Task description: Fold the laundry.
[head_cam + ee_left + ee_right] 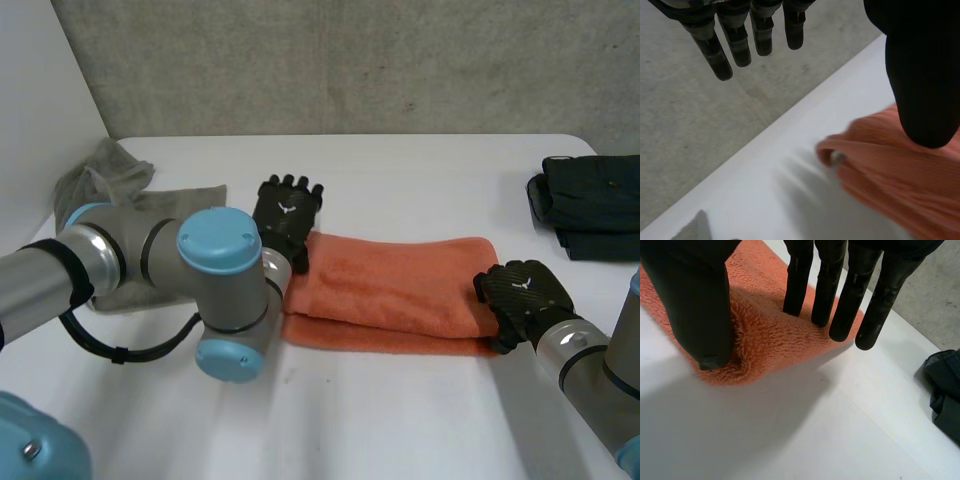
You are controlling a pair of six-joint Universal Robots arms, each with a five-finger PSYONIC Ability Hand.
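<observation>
Head view, marks: a small white emblem on the back of the left hand [288, 215], too small to read
Head view, towel: the orange towel [400, 285] lies folded into a long band across the middle of the white table [400, 430]; its pile is fluffy and the layers show along the near edge
Head view, left hand: at the towel's left end, fingers straight and pointing away from the robot
Head view, right hand: the right hand [522, 298] lies over the towel's right end
Head view, around: a grey cloth [105, 185] lies crumpled behind the left arm [150, 265]; dark clothes [590, 205] sit at the table's right side, well apart from the towel

Left wrist view, towel: its end lies under the thumb, with a rounded fold at the edge
Left wrist view, left hand: spread wide, fingers [722, 55] straight and up off the table, nothing held; the thumb is over the towel, and I cannot tell if it touches
Left wrist view, around: a corner of the grey cloth shows on the table

Right wrist view, towel: the rounded end lies under the hand, with bare table just beyond it
Right wrist view, right hand: fingers [797, 285] straight, tips over the towel's edge, the outermost out over bare table; the thumb is planted on the towel's edge, apart from them; nothing is curled around
Right wrist view, around: the dark clothes lie beyond the fingertips
</observation>
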